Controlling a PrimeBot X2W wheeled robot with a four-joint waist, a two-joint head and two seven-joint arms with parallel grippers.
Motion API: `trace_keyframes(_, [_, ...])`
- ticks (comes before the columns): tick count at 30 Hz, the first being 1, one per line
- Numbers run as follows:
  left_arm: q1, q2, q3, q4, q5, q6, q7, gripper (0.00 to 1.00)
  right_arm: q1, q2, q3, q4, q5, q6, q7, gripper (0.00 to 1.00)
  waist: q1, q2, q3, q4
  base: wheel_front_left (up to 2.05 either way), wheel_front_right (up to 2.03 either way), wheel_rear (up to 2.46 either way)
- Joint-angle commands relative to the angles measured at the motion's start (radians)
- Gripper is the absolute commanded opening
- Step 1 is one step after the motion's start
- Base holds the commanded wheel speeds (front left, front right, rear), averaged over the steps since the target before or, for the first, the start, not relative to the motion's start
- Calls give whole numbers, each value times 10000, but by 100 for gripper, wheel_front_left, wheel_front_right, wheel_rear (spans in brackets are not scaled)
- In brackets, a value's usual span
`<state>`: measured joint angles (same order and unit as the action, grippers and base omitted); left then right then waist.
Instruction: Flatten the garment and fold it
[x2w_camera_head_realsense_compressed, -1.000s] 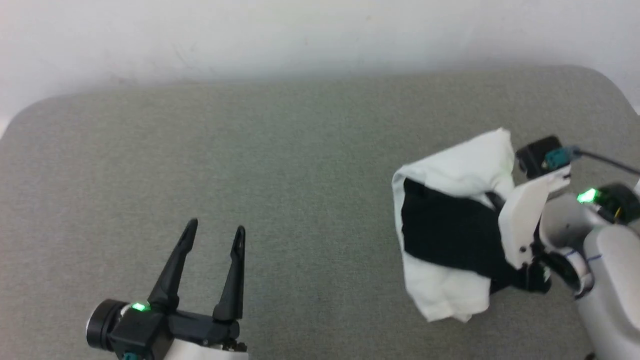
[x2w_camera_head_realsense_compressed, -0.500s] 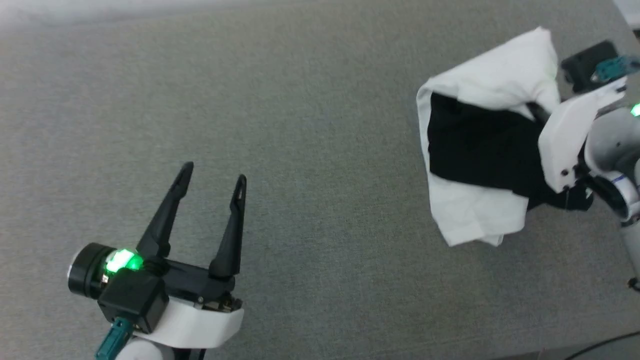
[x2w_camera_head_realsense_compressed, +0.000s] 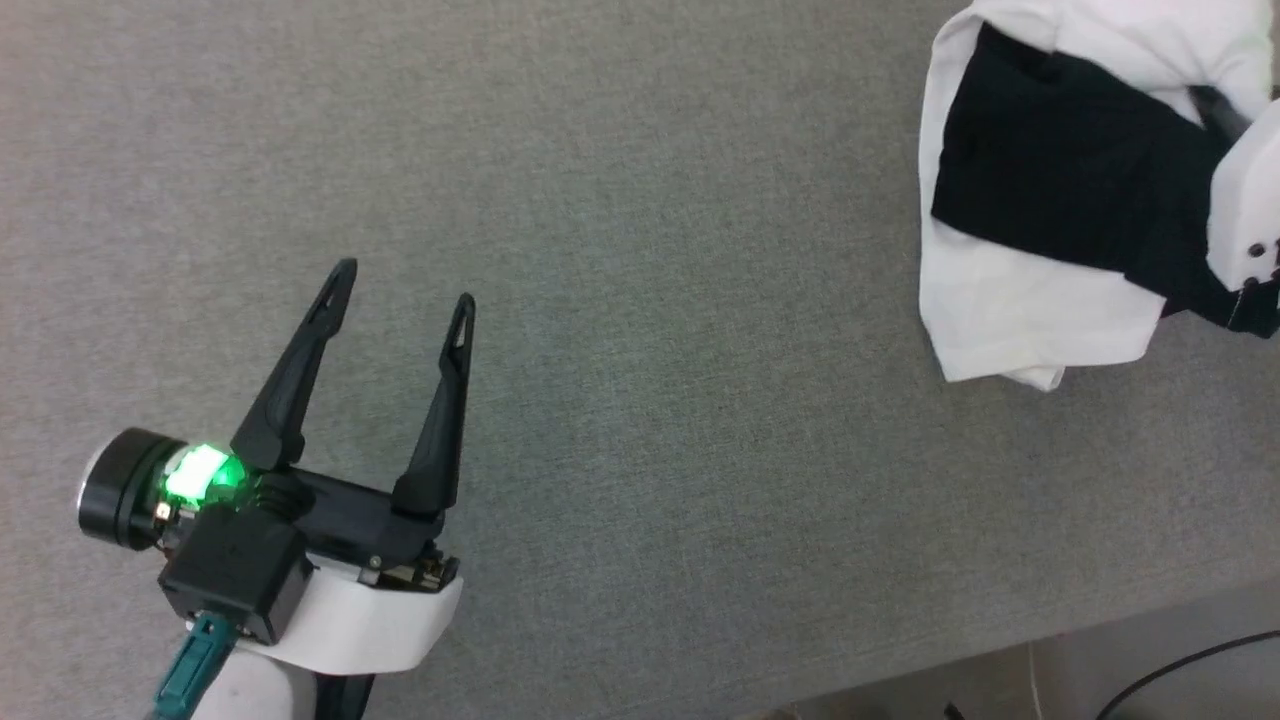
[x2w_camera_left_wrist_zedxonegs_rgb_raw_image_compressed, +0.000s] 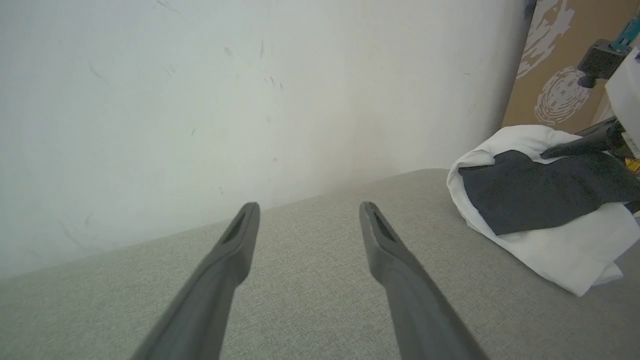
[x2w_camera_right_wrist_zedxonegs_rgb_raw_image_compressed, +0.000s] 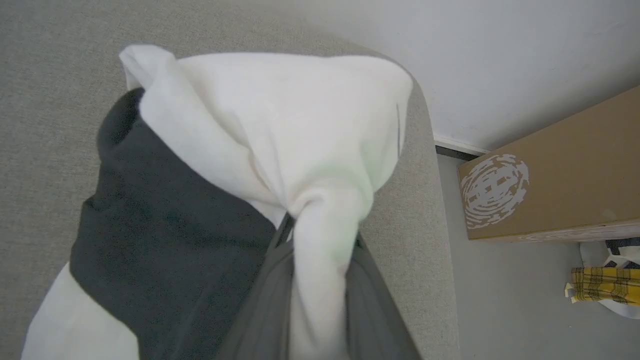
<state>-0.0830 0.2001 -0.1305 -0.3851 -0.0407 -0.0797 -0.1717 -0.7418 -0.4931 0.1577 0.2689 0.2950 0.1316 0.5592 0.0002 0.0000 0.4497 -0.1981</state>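
The garment (x2w_camera_head_realsense_compressed: 1020, 310), white with a black sleeve across it, hangs bunched at the table's right end, its lower folds resting on the grey surface. My right gripper (x2w_camera_right_wrist_zedxonegs_rgb_raw_image_compressed: 320, 235) is shut on a twisted white fold of the garment (x2w_camera_right_wrist_zedxonegs_rgb_raw_image_compressed: 280, 130), and its white housing (x2w_camera_head_realsense_compressed: 1245, 200) shows at the head view's right edge. Far to the left, my left gripper (x2w_camera_head_realsense_compressed: 403, 284) stands open and empty above the bare cloth. In the left wrist view the left gripper (x2w_camera_left_wrist_zedxonegs_rgb_raw_image_compressed: 308, 207) points at the wall, with the garment (x2w_camera_left_wrist_zedxonegs_rgb_raw_image_compressed: 550, 200) off to its right.
The grey padded table (x2w_camera_head_realsense_compressed: 640, 200) spreads between the two grippers. Its front edge (x2w_camera_head_realsense_compressed: 1100, 625) runs across the lower right, with floor and a black cable (x2w_camera_head_realsense_compressed: 1190, 675) beyond. A cardboard box (x2w_camera_right_wrist_zedxonegs_rgb_raw_image_compressed: 550, 170) and a yellow checked item (x2w_camera_right_wrist_zedxonegs_rgb_raw_image_compressed: 600, 290) lie past the table's right end.
The head camera has tipped down and the wall has left its picture, so everything has shifted in it. The right gripper still holds the bunched garment, and the left gripper stays open.
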Motion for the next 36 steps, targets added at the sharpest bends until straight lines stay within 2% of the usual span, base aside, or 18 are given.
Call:
trace_keyframes(1, [-206,101,0,-122,99,-65,57,100,-203,-80,-151,102,-104,-9,-131,0,-2,0,435,-336,0,0,0])
trace_keyframes(10, [-469,369,-83,-319,177,-116,340,100,-599,-232,-815,741,-541,-9,-616,0,-2,0,1005,-596,0,0,0])
trace_keyframes(23, [-766,569,-207,-478,220,-121,500,100,-1121,-232,-1520,1962,-1235,-9,-1405,0,-2,0,1538,-419,0,0,0])
trace_keyframes(24, [-775,571,-216,-470,219,-113,504,100,-1173,-194,-1582,2064,-1288,-9,-1446,16,-2,0,1537,-416,0,0,0])
trace_keyframes(25, [-783,572,-227,-454,215,-106,505,100,-1221,-153,-1634,2163,-1345,-9,-1486,43,-2,0,1525,-412,0,0,0])
trace_keyframes(26, [-793,570,-240,-428,207,-102,501,100,-1257,-128,-1664,2250,-1426,-9,-1535,91,-2,0,1497,-404,0,0,0])
trace_keyframes(27, [-802,565,-253,-392,195,-97,492,100,-1276,-110,-1677,2331,-1497,-9,-1577,100,-2,0,1454,-393,0,0,0])
trace_keyframes(36, [-687,342,-237,25,-7,172,215,100,-1210,-61,-1954,2745,-1695,-9,-1761,100,-2,0,706,-276,0,0,0])
